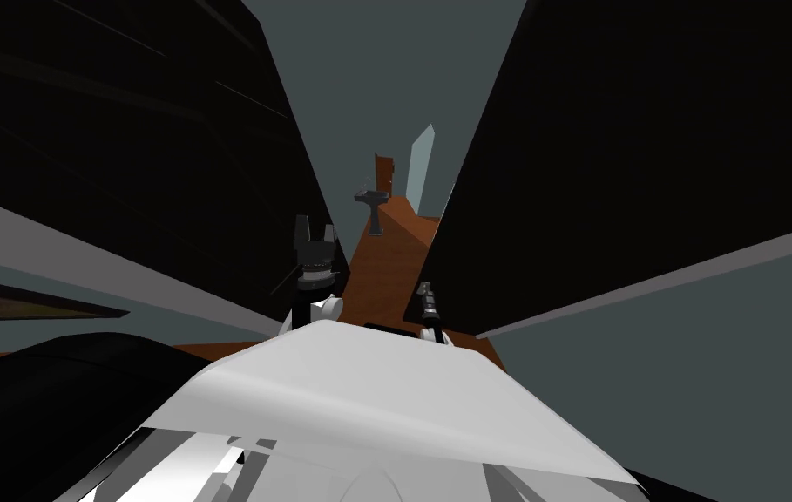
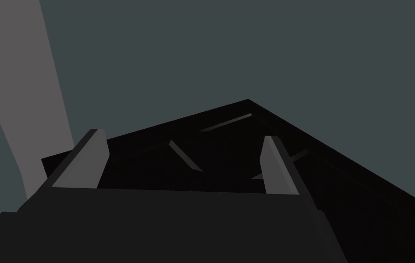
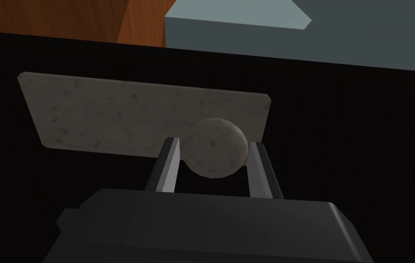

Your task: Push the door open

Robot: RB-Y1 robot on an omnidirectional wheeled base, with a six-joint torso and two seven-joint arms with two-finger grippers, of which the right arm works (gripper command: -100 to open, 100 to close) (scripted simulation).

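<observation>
The door point(image 1: 612, 174) is a black panel on the right in the head view, with its edge beside my right gripper point(image 1: 424, 288). In the right wrist view a round, speckled grey knob point(image 3: 213, 147) sticks out from a grey plate point(image 3: 110, 118) on the black door face point(image 3: 348, 137). My right gripper point(image 3: 214, 142) is shut on that knob, one finger pressing each side. My left gripper point(image 1: 314, 234) is raised next to a second black panel point(image 1: 124, 131) on the left. In the left wrist view that gripper point(image 2: 181, 139) stands open, holding nothing.
Between the two black panels a narrow gap shows a brown floor point(image 1: 385, 270) running ahead. A dark pedestal sink point(image 1: 374, 205) stands on it farther in. Grey walls point(image 1: 385, 70) rise beyond, and both panels stand close on either side.
</observation>
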